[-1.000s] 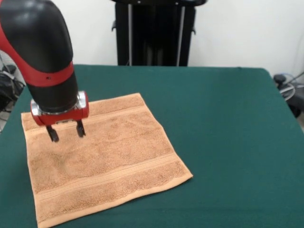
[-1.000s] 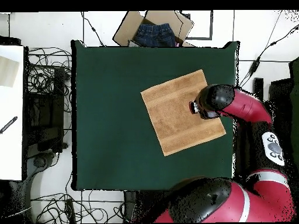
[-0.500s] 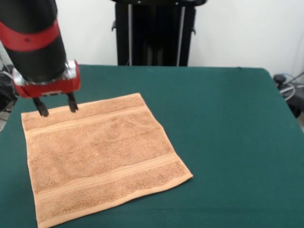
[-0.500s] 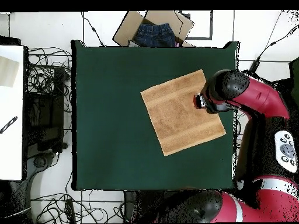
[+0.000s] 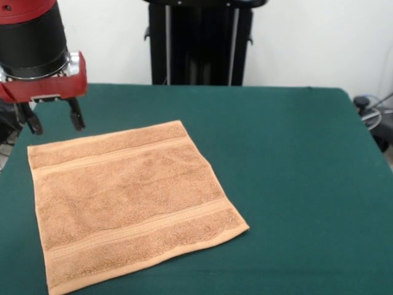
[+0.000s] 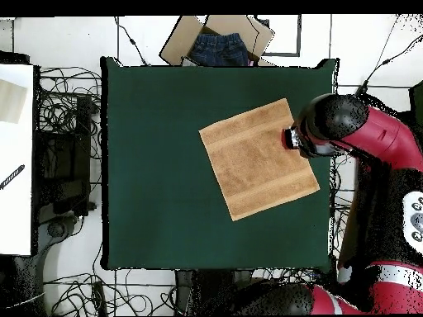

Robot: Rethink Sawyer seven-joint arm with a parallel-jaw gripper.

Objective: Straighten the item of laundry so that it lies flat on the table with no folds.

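The item of laundry is a light orange-tan terry towel lying spread flat on the dark green table, turned at a slant, with a woven band stripe near each of two opposite edges. No fold shows in it. In the overhead view the towel lies in the table's right half. My gripper hangs open and empty above the towel's far left corner, its two fingers apart and lifted off the cloth. From above, the gripper sits at the towel's right edge, mostly hidden under the arm.
A cardboard box holding blue jeans sits past the table's top edge in the overhead view. Cables lie on the floor to the left, beside a white desk. A black stand rises behind the table.
The gripper has risen off the towel and drawn back toward its far left corner, staying open. The towel lies as before.
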